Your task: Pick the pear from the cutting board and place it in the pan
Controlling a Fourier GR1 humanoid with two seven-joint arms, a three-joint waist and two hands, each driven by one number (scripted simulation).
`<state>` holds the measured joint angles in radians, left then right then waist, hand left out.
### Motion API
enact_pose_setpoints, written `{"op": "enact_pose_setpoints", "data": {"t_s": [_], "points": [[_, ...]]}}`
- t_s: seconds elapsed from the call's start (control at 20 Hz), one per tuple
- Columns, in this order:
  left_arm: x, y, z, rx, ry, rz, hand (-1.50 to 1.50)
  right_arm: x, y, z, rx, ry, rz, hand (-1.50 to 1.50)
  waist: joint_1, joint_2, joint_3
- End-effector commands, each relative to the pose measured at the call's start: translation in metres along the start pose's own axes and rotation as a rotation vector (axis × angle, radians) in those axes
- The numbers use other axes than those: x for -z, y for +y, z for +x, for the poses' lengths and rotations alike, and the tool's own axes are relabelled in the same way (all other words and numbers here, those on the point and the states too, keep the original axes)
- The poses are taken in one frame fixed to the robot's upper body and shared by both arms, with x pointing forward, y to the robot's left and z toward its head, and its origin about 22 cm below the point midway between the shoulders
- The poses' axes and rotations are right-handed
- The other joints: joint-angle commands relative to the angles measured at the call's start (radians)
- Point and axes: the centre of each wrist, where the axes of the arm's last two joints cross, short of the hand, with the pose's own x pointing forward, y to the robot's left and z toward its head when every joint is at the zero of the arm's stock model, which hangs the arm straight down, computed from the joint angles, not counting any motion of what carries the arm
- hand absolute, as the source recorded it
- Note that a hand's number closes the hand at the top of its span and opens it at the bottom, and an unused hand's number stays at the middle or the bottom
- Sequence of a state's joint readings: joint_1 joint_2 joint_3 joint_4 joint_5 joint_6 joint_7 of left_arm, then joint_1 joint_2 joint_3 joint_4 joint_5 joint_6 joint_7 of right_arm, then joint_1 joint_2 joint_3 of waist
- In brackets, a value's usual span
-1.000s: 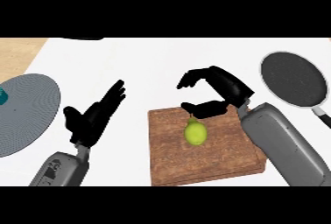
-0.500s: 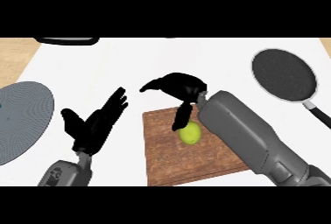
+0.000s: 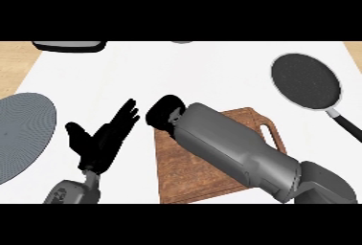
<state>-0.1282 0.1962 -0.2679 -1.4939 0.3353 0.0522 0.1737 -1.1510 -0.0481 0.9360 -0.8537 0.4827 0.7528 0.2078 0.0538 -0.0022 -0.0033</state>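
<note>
The wooden cutting board (image 3: 185,168) lies in the middle of the white counter. My right forearm stretches across it from the lower right. My right hand (image 3: 165,113) shows only as a dark shape at the board's upper left corner. The pear is hidden; I cannot tell whether it is under the arm or in the hand. The dark round pan (image 3: 305,79) sits at the upper right, its handle pointing to the lower right. My left hand (image 3: 106,139) rests open, fingers up, left of the board.
A grey round plate (image 3: 20,135) lies at the left edge. A dark tray (image 3: 68,45) and another object's edge show at the counter's far side. The wooden floor shows in the upper left corner.
My right arm has swung left and down over the board and now covers the spot where the green pear lay. The left hand has barely moved.
</note>
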Motion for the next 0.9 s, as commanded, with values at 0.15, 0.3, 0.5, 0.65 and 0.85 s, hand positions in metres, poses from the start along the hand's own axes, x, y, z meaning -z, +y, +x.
{"op": "enact_pose_setpoints", "data": {"t_s": [0.15, 0.3, 0.5, 0.65, 0.85], "points": [[-0.003, -0.002, -0.001, -0.006, 0.015, 0.021, 0.00, 0.001, -0.013, 0.036, -0.244, 0.151, 0.321, -1.50, -0.012, 0.000, 0.001], [-0.004, -0.008, 0.006, -0.002, 0.002, -0.002, 0.00, 0.010, 0.006, 0.042, -0.262, 0.184, 0.363, -1.50, -0.011, 0.002, 0.002], [-0.017, 0.011, 0.001, 0.015, 0.000, 0.032, 0.00, 0.009, 0.020, 0.054, -0.216, 0.180, 0.361, -1.50, -0.015, -0.001, 0.002], [-0.009, 0.012, 0.012, -0.006, -0.001, 0.021, 0.00, 0.010, 0.024, 0.059, -0.231, 0.219, 0.346, -1.50, -0.019, 0.002, 0.002], [-0.003, 0.007, 0.002, -0.008, -0.014, 0.040, 0.00, 0.009, 0.038, 0.074, -0.275, 0.245, 0.332, -1.50, -0.035, 0.002, 0.002]]}}
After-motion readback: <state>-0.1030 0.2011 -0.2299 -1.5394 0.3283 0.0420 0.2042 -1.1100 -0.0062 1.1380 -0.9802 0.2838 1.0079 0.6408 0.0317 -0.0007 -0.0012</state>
